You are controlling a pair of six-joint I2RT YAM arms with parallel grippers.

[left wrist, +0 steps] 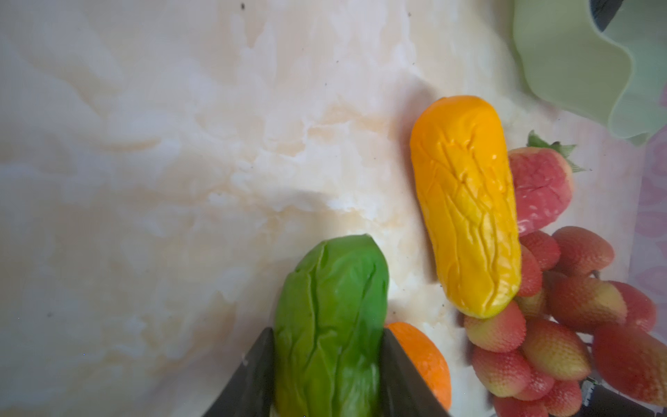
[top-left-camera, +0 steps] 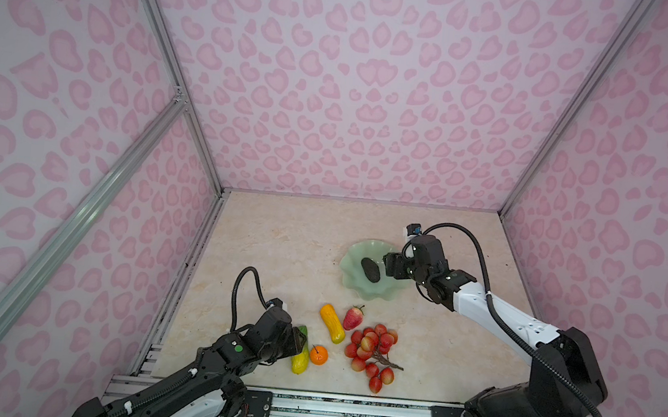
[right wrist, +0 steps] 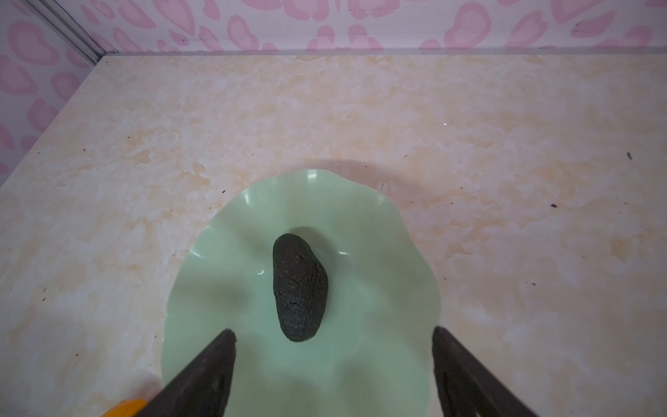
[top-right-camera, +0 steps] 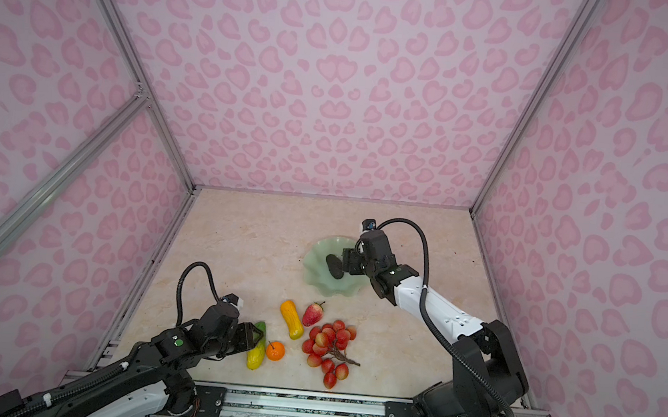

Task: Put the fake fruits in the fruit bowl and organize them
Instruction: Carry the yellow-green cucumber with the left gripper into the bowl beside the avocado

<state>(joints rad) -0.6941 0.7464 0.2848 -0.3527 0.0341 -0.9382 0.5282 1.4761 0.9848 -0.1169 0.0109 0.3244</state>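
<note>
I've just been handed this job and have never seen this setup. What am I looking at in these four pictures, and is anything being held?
Two robot arms work over a marble-look table. Both top views look down on the whole scene; the other two pictures come from a camera on each arm's wrist. The left pincer is closing on the green-yellow fruit, which lies beside the small orange. The right pincer is open and holds nothing; it hangs over the pale green fruit bowl, where the dark avocado already lies. Still on the table are the yellow-orange fruit, the strawberry and the red berry bunch.
</note>
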